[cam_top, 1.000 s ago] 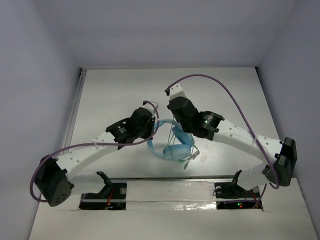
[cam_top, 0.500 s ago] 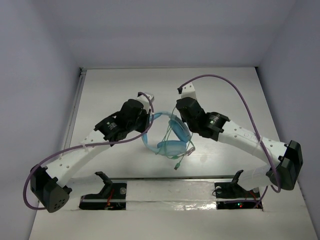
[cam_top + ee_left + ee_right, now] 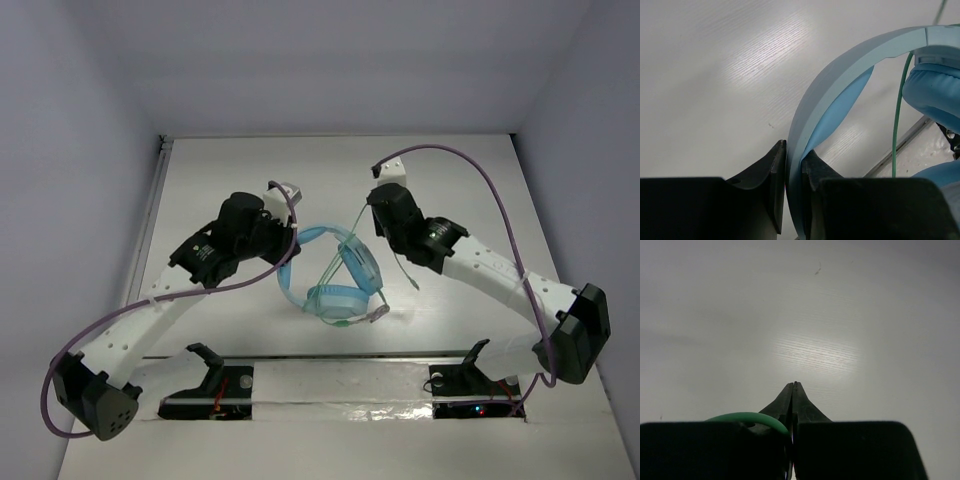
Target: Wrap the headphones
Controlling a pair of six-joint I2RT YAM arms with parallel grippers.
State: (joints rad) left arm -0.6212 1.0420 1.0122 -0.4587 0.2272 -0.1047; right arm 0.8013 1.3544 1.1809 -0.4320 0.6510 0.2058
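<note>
The light blue headphones (image 3: 338,297) are held above the middle of the white table, headband (image 3: 312,236) arching up and left over the two earcups. My left gripper (image 3: 287,248) is shut on the headband (image 3: 840,85), the band pinched between its black fingers (image 3: 774,170); an earcup (image 3: 935,95) and the thin green cable (image 3: 897,125) show to the right. My right gripper (image 3: 373,201) hovers just right of the headphones, behind them. Its jaws (image 3: 793,386) are shut, with a loop of the cable (image 3: 747,417) running into them. The cable (image 3: 340,248) stretches from it to the earcups.
Thick purple robot cables (image 3: 480,200) arc over both arms. Two black stands (image 3: 212,364) (image 3: 466,362) sit on the near ledge. White walls close in the table on the left, back and right, with a metal strip (image 3: 152,215) along the left edge.
The arms drew farther apart, the left one lifting the headphones higher. The right gripper shifted its hold along the cable; the plug end swung away from the earcups, to the right.
</note>
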